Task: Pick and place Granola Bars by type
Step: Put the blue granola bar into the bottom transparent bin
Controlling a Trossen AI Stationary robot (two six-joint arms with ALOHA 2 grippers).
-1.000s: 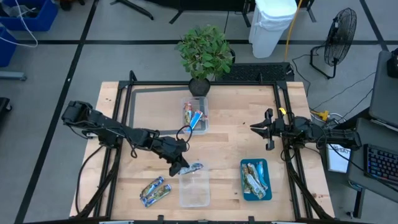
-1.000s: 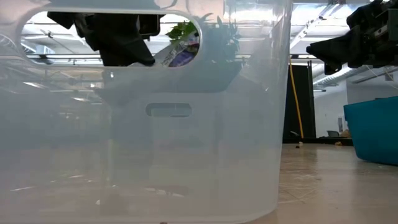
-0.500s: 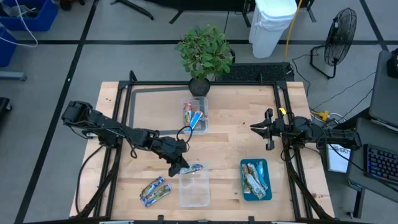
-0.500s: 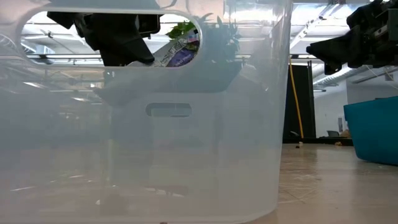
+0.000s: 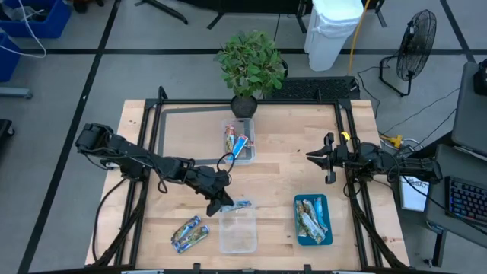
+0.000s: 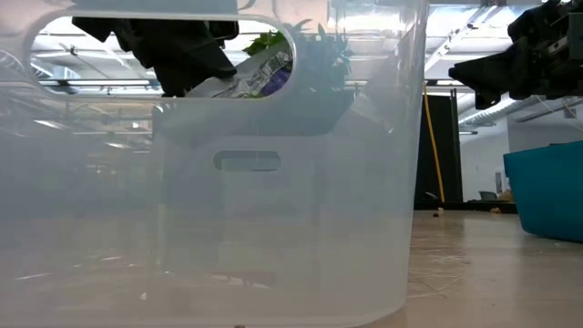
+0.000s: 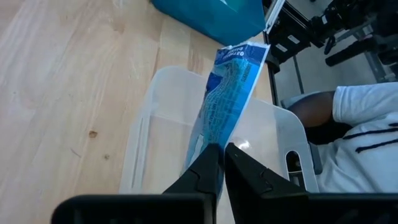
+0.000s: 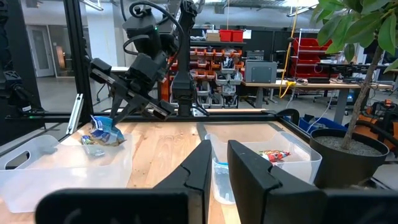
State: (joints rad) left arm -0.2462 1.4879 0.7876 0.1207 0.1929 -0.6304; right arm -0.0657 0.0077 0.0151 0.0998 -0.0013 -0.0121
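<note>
My left gripper [image 5: 221,204] is shut on a blue-white granola bar [image 5: 239,205] above the far end of the near clear tub [image 5: 237,230]. The left wrist view shows the bar [image 7: 227,93] over the tub's open inside [image 7: 161,143]. Two more bars [image 5: 190,233] lie on the table left of this tub. The far clear tub [image 5: 238,143] holds red-blue bars. The teal tray [image 5: 298,221] holds several silvery bars. My right gripper [image 5: 310,157] waits shut near the table's right edge, touching nothing. My left gripper pinches the blue-white bar at its left end [image 7: 210,138] between the two fingers [image 7: 200,173]. The fingers slant down from the table's left and lie along the bar. The bar is lifted clear and sticks out past the fingertips over the tub, its free end [image 7: 244,53] tilted upward.
A potted plant [image 5: 249,68] stands at the table's far edge behind the far tub. A black frame [image 5: 160,122] runs along the table's left, far and right sides. A person's arm [image 7: 360,118] shows beyond the near edge. Bare wood lies between the tubs and tray.
My left gripper has hardly moved and has stayed shut on the bar. In the low view the bar now lies flatter than before. The right arm has kept still.
</note>
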